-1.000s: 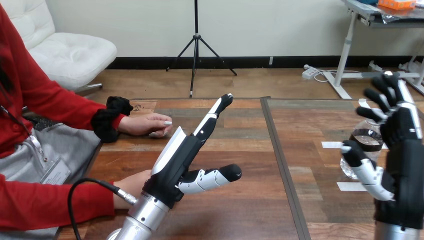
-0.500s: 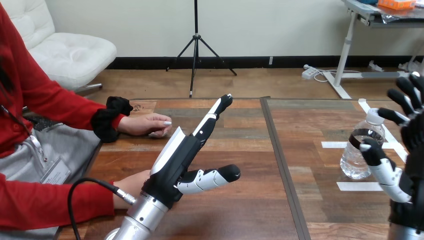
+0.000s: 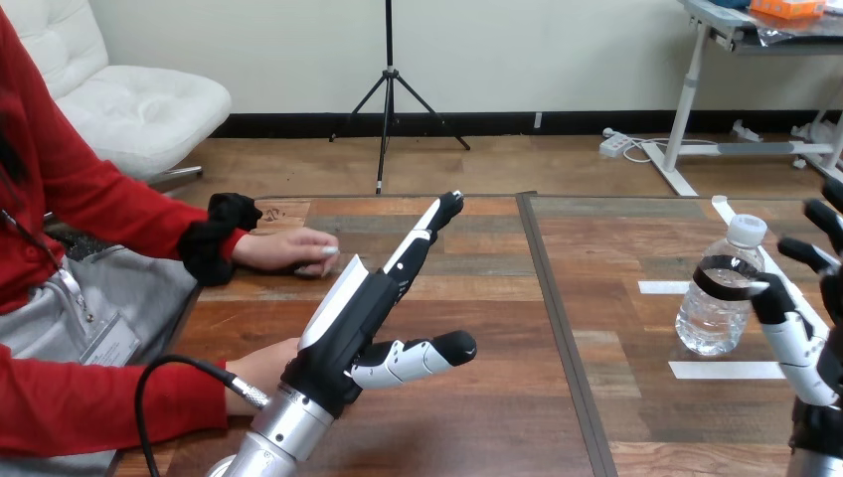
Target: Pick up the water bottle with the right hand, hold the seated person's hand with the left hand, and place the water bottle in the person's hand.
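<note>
1. Head view, right side: I am seeing the water bottle [image 3: 718, 298] standing upright, cap on, among white tape marks [image 3: 726, 370] on the table [image 3: 497, 417]. My right hand [image 3: 805, 348] is hovering just beside it at the view's right edge, fingers spread wide and gripping nothing. I judge it is opened that far to wrap the bottle's body.
2. Head view, left side: my left hand [image 3: 363, 318] is hovering over the table, fingers straight, thumb out, empty. It is pointing past the person's farther hand [image 3: 293, 248], which is lying flat on the wood, apart from it. The person's nearer hand [image 3: 260, 370] is showing just beside my left wrist.
</note>
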Robot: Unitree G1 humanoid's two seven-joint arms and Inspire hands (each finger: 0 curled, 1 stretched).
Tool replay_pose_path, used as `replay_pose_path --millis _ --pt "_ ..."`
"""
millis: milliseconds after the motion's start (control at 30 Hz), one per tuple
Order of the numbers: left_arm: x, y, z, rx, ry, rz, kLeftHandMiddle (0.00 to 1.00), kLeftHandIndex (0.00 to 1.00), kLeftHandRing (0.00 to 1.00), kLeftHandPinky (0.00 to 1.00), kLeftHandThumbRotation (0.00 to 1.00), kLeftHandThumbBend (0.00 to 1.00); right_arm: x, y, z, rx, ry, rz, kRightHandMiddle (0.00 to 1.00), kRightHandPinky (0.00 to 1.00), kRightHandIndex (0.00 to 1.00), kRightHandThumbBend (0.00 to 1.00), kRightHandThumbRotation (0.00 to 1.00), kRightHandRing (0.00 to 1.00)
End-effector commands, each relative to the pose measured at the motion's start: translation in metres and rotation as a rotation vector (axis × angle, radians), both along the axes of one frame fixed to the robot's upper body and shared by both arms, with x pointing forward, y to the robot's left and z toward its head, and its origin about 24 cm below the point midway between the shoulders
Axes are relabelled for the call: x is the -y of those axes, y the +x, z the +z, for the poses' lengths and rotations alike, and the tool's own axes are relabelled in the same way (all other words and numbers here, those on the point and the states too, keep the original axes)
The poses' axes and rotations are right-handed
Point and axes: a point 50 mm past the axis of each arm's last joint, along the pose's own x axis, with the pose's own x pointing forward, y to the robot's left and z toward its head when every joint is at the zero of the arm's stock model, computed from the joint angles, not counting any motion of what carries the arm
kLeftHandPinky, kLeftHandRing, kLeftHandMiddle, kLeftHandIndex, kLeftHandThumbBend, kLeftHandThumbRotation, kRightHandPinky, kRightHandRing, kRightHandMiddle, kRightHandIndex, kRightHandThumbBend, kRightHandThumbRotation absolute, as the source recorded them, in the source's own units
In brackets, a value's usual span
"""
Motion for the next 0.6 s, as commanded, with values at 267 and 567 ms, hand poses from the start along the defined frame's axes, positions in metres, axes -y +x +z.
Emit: replay_pose_path --millis 267,567 --pt "-0.005 0.009 0.012 0.039 -0.036 0.013 1.00 1.00 1.00 1.00 0.81 1.00 0.012 0.025 0.009 0.040 -0.015 -0.035 0.92 0.73 0.94 1.00 0.65 0.89" --pt "-0.006 0.009 0.013 0.039 -0.036 0.010 1.00 1.00 1.00 1.00 0.81 1.00 0.020 0.031 0.001 -0.017 0.005 -0.070 0.95 0.80 0.97 1.00 0.64 0.94"
